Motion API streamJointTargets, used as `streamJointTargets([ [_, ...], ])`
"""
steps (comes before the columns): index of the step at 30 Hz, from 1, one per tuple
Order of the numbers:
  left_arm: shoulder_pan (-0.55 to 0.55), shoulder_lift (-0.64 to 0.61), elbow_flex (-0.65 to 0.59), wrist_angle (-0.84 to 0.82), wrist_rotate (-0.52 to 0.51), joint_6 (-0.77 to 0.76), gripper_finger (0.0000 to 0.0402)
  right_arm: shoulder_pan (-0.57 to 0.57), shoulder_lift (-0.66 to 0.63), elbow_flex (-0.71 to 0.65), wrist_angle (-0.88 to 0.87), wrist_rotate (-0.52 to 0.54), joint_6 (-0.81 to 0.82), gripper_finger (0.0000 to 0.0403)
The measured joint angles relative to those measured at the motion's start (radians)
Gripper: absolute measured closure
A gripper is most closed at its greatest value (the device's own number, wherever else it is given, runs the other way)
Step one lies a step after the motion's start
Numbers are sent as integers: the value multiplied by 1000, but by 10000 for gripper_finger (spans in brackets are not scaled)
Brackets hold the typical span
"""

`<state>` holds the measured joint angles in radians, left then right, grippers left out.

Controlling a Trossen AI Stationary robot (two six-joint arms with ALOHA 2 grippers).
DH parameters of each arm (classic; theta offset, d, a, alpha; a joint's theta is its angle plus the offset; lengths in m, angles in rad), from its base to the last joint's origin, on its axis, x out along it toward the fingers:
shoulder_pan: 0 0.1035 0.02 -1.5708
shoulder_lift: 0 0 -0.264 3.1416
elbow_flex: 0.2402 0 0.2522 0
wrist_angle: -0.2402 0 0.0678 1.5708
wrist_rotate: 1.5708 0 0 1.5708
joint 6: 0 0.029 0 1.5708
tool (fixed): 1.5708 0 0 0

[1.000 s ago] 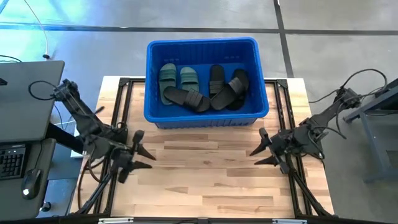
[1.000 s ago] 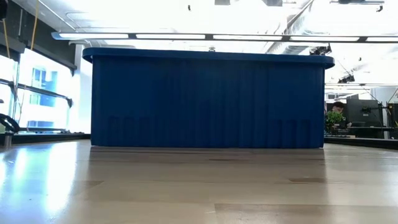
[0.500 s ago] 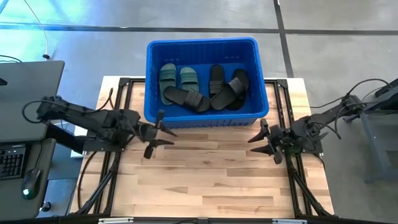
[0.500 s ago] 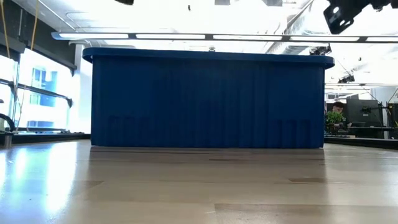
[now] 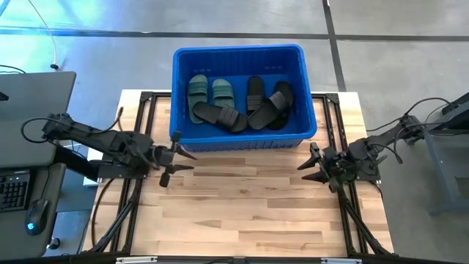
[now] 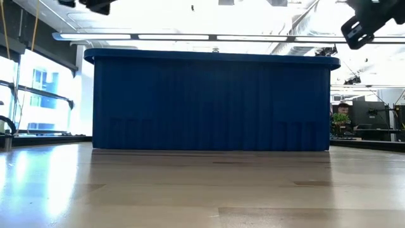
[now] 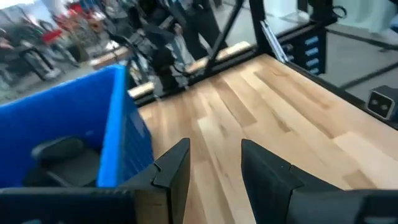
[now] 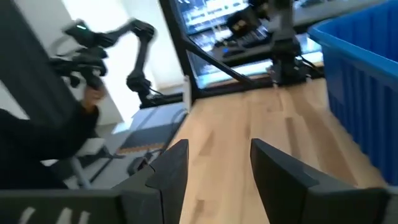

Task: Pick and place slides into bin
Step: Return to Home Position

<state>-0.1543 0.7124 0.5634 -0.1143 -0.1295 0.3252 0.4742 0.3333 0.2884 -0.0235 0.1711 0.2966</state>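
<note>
Just by the bin point(image 5: 238, 50), left pincer point(image 5: 178, 156), right pincer point(image 5: 306, 161), agape, inward-pointing.

Left gripper point(image 5: 178, 155) and right gripper point(image 5: 305, 163) face each other, jaws spread and empty

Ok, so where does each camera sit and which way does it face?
High view: overhead, facing down at a slant; left gripper, right gripper, slides in the bin.
Low view: table-top height, facing the bin's side; grippers poke in at top corners.
Left wrist view: on the left arm, past its own fingers toward the bin's corner.
Right wrist view: likewise, across the table.
All four share the bin.
</note>
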Motion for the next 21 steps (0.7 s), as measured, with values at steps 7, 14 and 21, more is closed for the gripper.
streamJointTargets([
  [7,-9,-198,-198,135,18,7,275,45,-144,-62,19,78,-100,236],
  [14,-9,-225,-383,434,84,39,275,45,-192,-201,146,74,-65,245],
  [21,-9,-227,-405,379,106,-57,275,45,-193,-278,224,76,-52,243],
])
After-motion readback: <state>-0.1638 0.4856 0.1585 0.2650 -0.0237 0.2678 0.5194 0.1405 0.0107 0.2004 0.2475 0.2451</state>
